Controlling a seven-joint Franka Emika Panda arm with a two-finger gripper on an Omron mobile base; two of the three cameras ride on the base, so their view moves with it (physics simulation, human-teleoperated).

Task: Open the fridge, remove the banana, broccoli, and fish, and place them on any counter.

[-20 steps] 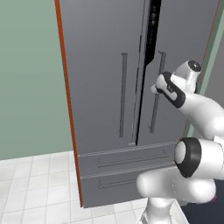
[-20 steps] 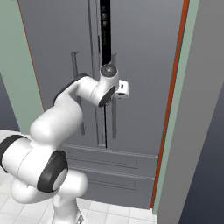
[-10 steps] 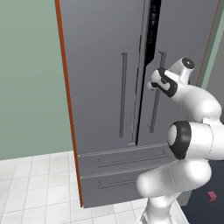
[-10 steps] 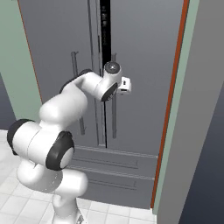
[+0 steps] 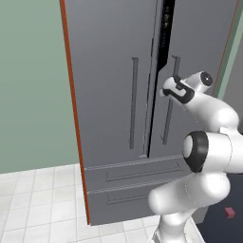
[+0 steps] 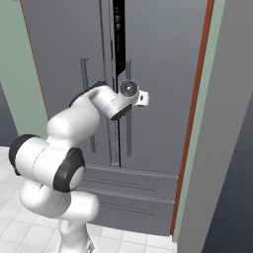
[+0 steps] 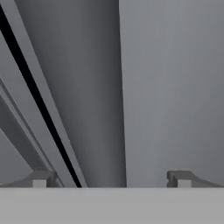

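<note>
Fridge (image 5: 109,95): tall, matte grey, orange-red side edge, doors shut.
Gripper (image 7: 109,179): spread wide, empty.

A plain sage-green wall (image 5: 33,90) is being shown on the left of the left base view, running down to a floor (image 5: 38,204) that is being covered by pale, off-white square tiles with thin grey joints. In the right base view, a strip of the same green wall (image 6: 10,59) is being seen at the left edge, and a tall grey panel (image 6: 222,123) is being shown at the right. The room is being lit evenly and softly, with only faint shadows being cast on the tiles.
</note>
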